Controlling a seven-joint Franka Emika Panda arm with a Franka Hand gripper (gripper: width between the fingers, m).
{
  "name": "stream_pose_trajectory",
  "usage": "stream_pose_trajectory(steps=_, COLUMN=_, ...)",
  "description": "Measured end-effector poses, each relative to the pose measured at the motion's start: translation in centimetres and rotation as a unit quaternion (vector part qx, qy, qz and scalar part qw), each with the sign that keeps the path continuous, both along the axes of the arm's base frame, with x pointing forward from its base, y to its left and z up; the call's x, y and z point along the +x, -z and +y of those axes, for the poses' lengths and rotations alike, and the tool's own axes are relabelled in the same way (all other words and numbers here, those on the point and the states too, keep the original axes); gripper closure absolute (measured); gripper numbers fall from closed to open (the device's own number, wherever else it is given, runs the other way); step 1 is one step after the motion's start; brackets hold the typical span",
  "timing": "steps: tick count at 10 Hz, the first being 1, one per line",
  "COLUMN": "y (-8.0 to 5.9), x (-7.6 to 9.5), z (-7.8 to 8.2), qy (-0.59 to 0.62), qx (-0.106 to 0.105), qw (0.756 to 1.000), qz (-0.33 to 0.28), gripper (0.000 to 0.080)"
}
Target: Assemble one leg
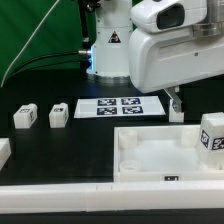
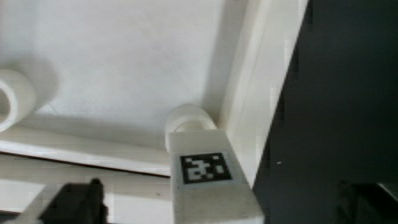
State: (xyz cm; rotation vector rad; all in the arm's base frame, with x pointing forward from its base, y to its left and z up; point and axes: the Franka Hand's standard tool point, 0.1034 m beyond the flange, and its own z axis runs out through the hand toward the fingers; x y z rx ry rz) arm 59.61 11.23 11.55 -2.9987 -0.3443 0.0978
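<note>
Wrist view gives me one leg (image 2: 203, 168), its tag facing the camera, set against the raised rim of the tray (image 2: 107, 70). The claw (image 2: 221, 205) is spread wide, with a finger on either side and neither touching the leg. On the exterior view the tray sits by the near edge of the table (image 1: 60, 150), toward that view's right. Two spare legs (image 1: 24, 117) (image 1: 58, 115) lie toward the opposite edge, near the marker board (image 1: 120, 107).

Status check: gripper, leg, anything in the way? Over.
Gripper open, holding nothing. Leg stands at the edge of the tray, between the open fingers, ungripped. Tray wall right beside it; a round socket close too.
</note>
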Motion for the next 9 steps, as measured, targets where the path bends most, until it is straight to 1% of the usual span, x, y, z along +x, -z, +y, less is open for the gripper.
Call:
stream_pose_trajectory(steps=1, y=0.0, x=0.4, z=0.0, qy=0.001, qx=0.001, qw=1.000, qz=-0.002, gripper=0.0150)
stream_pose_trajectory(steps=3, y=1.0, x=1.7, z=0.0, qy=0.004, qx=0.003, qw=1.000, qz=-0.003, gripper=0.0150)
stream_pose_trajectory(steps=4, y=1.3, x=2.5, z=0.0, qy=0.004, qx=0.004, qw=1.000, qz=-0.006, gripper=0.0150)
stream_pose_trajectory(steps=5, y=1.2, x=2.9, z=-0.1, qy=-0.010, qx=0.006, qw=1.000, qz=-0.011, gripper=0.0150)
stream_pose_trajectory(steps=9, y=1.3, x=2.8, z=0.0, qy=-0.009, qx=0.005, qw=1.000, qz=-0.010, gripper=0.0150)
